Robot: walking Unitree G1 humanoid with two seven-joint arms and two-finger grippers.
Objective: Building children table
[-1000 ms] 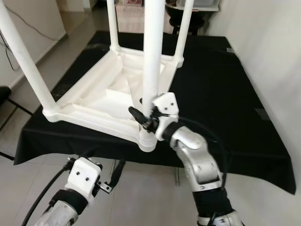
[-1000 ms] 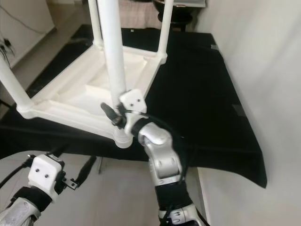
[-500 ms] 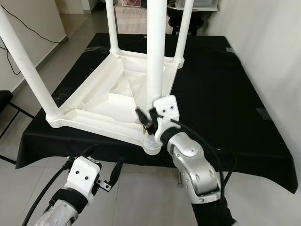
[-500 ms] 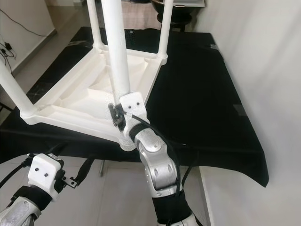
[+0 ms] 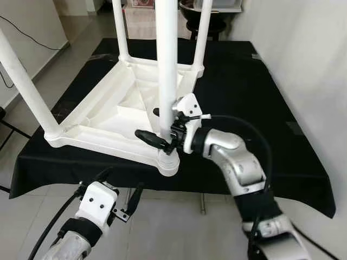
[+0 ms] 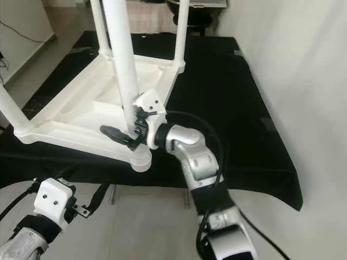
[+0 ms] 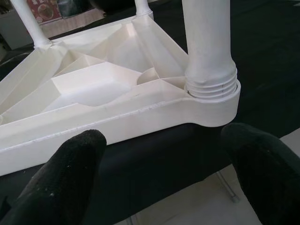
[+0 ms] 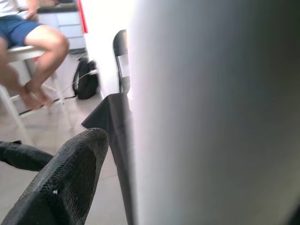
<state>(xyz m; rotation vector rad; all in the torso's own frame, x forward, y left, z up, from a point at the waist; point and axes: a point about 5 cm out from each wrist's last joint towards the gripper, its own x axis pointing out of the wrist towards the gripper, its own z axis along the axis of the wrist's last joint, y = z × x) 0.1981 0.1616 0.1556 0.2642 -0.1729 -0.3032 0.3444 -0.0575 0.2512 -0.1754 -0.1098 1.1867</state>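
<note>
- My right pincer (image 5: pixel 160 130) has its fingers apart, straddling the near leg (image 5: pixel 167 65) of the upturned white table (image 5: pixel 116 111) on the black-draped bench (image 5: pixel 244 103).
- My left pincer (image 7: pixel 164 173) hangs spread below that corner.

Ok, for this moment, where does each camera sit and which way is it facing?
Left eye and right eye: head, looking forward and down at the upturned white table on the black cloth; both arms show, right tool open around the near leg.
Left wrist: low by the table edge, looking along the open left tool at that leg's socket.
Right wrist: pressed against the same leg; a seated person behind.
</note>
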